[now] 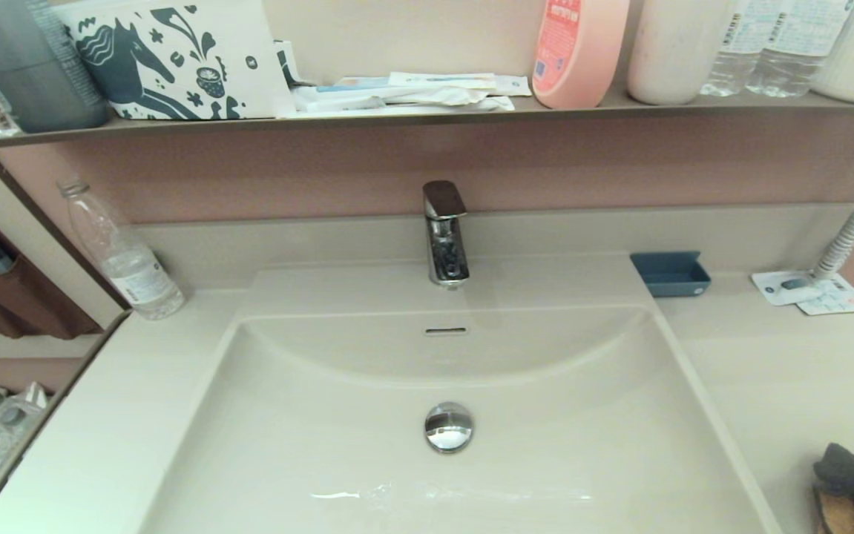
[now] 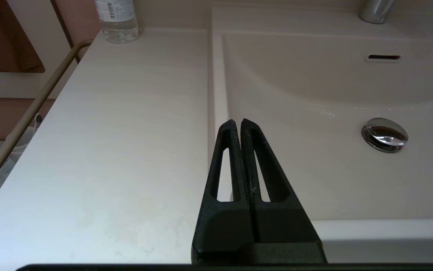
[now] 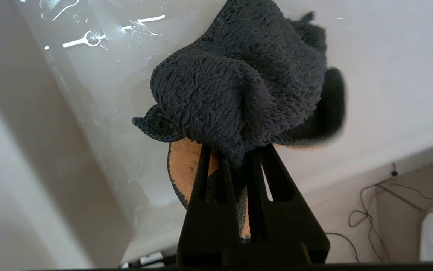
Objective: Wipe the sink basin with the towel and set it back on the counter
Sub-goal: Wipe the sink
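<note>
**Towel in the right jaws, at the basin's right edge**

Right gripper clamped narrow on the towel, dark grey face bunched outward past the fingertips, orange-tan face showing beneath between the fingers. From the head camera, only a corner of the towel visible low at the right margin, over the counter just beside the sink basin; arm itself almost wholly out of frame there, so height above the surface hard to judge. In the right wrist view, wet streaks and droplets on the basin slope close behind the cloth, and what looks like the basin's right rim running under it — probably hanging right at the line between rim and counter.

Relation that matters: basin floor and chrome drain plug lying to the left of the held cloth, counter directly below and to the right. Water still glinting on the front of the basin floor. Short sideways reach either way, then: leftward and down for more wiping, or straight down for setting the towel back on the counter.

Left gripper pressed shut on nothing, parked at the basin's left front edge, far from the towel. Right arm plainly the nearer.
</note>
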You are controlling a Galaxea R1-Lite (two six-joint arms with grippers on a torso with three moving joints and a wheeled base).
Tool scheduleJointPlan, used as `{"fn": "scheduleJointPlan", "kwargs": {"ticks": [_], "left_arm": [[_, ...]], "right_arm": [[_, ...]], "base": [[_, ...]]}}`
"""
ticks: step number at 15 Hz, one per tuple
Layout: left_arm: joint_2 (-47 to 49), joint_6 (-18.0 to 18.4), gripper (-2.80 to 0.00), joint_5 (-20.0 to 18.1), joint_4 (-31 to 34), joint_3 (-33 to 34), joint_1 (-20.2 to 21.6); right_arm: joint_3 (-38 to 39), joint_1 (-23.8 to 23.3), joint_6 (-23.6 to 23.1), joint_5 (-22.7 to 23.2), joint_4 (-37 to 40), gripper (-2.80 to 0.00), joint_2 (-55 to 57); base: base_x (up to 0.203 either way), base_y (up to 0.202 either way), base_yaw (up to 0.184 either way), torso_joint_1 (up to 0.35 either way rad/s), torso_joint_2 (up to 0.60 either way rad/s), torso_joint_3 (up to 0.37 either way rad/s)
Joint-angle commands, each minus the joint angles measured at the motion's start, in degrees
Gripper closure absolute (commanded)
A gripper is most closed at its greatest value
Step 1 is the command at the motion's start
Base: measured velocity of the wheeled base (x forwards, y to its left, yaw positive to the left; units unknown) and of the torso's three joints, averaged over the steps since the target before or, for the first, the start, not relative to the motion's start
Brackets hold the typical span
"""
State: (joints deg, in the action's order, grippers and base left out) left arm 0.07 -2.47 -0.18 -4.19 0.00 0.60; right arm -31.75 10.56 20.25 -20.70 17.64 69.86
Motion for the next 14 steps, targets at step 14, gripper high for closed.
{"fn": "scheduleJointPlan", "kwargs": {"ticks": [14], "left_arm": [[0.0, -0.1, 0.0, 0.0, 0.0, 0.0, 0.0]], "right_arm": [[6.2, -5.0, -1.5, 14.7, -37.5, 0.0, 26.4]], "base": [[0.0, 0.0, 0.0, 0.0, 0.0, 0.0]]}}
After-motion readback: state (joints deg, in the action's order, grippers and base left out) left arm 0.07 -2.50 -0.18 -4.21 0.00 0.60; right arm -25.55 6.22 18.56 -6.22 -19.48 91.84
